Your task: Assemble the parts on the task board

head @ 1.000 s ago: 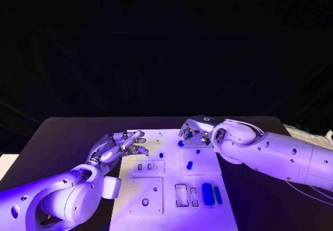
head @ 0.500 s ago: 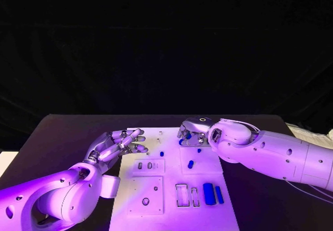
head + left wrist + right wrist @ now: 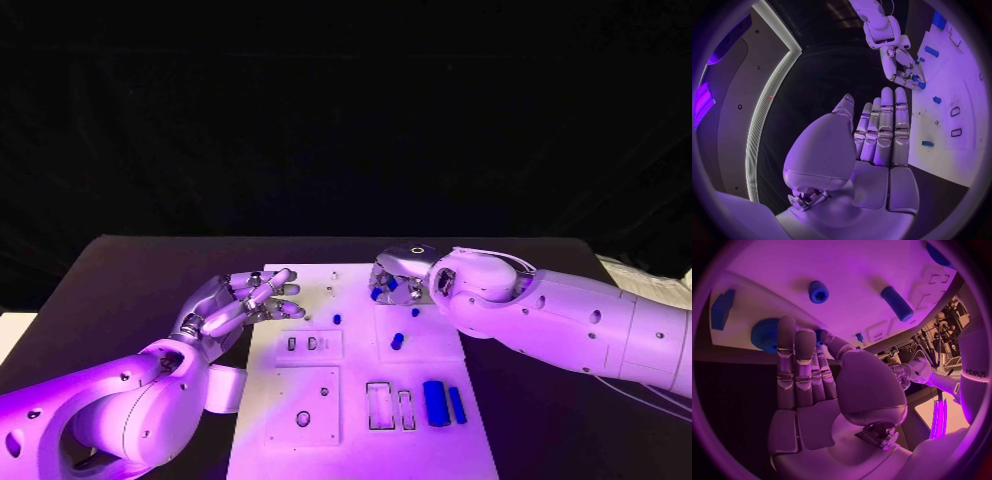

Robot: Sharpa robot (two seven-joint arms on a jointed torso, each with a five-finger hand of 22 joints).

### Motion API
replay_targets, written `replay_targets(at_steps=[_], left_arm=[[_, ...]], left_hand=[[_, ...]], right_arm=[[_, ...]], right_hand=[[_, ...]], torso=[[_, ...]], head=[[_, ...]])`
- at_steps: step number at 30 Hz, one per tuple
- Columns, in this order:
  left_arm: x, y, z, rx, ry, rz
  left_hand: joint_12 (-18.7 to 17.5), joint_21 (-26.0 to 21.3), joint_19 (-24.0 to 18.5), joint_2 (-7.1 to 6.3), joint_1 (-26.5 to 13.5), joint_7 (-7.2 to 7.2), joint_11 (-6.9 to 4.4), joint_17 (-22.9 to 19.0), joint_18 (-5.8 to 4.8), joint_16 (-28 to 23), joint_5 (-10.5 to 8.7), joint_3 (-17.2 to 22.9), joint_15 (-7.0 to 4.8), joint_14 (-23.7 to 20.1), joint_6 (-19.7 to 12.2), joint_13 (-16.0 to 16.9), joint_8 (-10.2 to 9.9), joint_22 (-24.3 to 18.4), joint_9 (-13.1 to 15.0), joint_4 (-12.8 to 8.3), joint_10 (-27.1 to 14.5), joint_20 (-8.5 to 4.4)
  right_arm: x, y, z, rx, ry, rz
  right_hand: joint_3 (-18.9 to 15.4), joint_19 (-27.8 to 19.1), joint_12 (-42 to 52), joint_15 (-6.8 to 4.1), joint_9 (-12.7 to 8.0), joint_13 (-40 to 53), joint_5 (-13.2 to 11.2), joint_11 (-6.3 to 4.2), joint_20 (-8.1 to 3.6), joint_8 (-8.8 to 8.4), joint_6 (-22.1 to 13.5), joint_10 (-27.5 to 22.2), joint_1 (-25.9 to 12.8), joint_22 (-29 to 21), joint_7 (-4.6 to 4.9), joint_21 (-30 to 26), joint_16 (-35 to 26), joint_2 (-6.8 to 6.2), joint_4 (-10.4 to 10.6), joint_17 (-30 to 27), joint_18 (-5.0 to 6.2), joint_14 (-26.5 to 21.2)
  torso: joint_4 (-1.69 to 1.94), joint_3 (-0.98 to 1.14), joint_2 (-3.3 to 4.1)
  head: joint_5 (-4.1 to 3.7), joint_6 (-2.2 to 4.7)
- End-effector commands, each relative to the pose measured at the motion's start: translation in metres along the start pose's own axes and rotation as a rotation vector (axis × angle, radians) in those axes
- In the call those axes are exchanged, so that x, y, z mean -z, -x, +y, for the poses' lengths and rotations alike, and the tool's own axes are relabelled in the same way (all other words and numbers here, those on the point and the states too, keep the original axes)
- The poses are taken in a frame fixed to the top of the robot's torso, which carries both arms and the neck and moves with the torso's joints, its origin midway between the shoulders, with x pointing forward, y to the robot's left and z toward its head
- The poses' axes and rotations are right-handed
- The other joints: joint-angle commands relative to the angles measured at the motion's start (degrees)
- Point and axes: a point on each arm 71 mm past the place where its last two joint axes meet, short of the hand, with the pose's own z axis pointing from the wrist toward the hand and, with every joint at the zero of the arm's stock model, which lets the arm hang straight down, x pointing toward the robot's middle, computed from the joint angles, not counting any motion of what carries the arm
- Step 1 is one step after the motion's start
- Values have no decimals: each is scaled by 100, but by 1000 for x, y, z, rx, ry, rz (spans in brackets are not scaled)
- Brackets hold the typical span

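**At the board's far edge, the right hand meets a blue gear**

On the black table (image 3: pixel 130 270) lies the white board (image 3: pixel 361 440), and the right hand (image 3: pixel 401 275) is bent down over its far end. From the right wrist view, its fingers (image 3: pixel 795 357) lie straight and close together, their tips against a toothed blue gear (image 3: pixel 766 335) that sits at the board's edge. The thumb reaches toward the same spot. Whether the gear is actually pinched or only touched, I cannot tell.

Just beyond those fingertips, on the board, stand a short blue peg (image 3: pixel 819 291) and a longer blue cylinder (image 3: pixel 897 303), both apart from the hand. A flat blue block (image 3: pixel 722 309) lies to the other side of the gear.

The left hand (image 3: pixel 245 303) hovers over the board's left edge, near side of the right hand and well apart from it. Its fingers (image 3: pixel 886 130) are stretched out flat, side by side, and it holds nothing.

Nearer the robot, two blue bars (image 3: pixel 443 403) lie side by side on the board, next to empty slots (image 3: pixel 387 405). A small blue piece (image 3: pixel 395 341) sits mid-board, between the bars and the right hand.
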Motion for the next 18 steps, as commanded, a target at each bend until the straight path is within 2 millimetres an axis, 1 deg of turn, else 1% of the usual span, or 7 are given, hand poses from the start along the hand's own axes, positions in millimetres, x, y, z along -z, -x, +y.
replay_targets(at_steps=[1,5,9,11,15,18], left_arm=[[0,-3,-2,12,-4,23],[0,-3,-2,12,-4,23],[0,-3,-2,12,-3,23],[0,-3,-2,11,-3,23],[0,-2,-2,11,-2,23],[0,-2,-2,11,-2,23]], left_hand=[[-27,23,44,3,46,18,11,5,70,24,-27,-3,6,38,28,3,-36,-5,-9,-19,38,7],[-37,22,46,2,49,21,13,15,69,23,-27,-6,8,38,24,2,-44,-6,-10,-21,33,7],[-37,22,46,2,49,21,13,15,69,23,-27,-6,8,38,24,2,-44,-6,-10,-21,33,7],[-37,22,46,2,49,21,13,15,69,23,-27,-6,8,38,24,2,-44,-6,-10,-21,33,7],[-37,22,46,2,49,21,13,15,69,23,-27,-6,8,38,24,2,-44,-6,-10,-21,33,7],[-37,22,46,2,49,21,13,15,69,23,-27,-6,8,38,24,2,-44,-6,-10,-21,33,7]], right_arm=[[-1,-3,1,31,0,22],[-1,-1,3,30,4,1],[-1,4,4,22,13,-59],[0,8,6,15,16,-96],[-1,16,8,-1,10,-172],[-6,21,10,-9,-2,-213]], right_hand=[[129,74,14,-47,24,12,-157,-14,-6,24,105,128,82,362,-9,324,454,5,36,467,13,243],[257,210,33,-70,61,24,-294,-52,-13,66,247,283,89,961,-38,823,914,58,140,935,-60,274],[338,298,41,-95,104,36,-306,-88,-32,96,357,429,105,1400,-60,1195,1258,58,223,1279,-112,277],[368,295,21,-102,122,32,-318,-88,-36,93,377,459,107,1496,-63,1291,1347,32,265,1348,-123,257],[430,255,-12,-71,137,15,-316,-76,-25,64,364,422,139,1566,-47,1369,1388,-1,305,1348,-133,217],[467,235,-15,-64,145,12,-314,-70,-19,51,361,408,164,1593,-39,1401,1422,-15,314,1370,-134,202]], torso=[[22,-4,18],[26,-7,18],[31,-10,24],[32,-10,26],[49,-14,32],[49,-23,37]], head=[[-10,-9],[-1,-27],[-8,-12],[-1,-1],[-16,22],[0,44]])
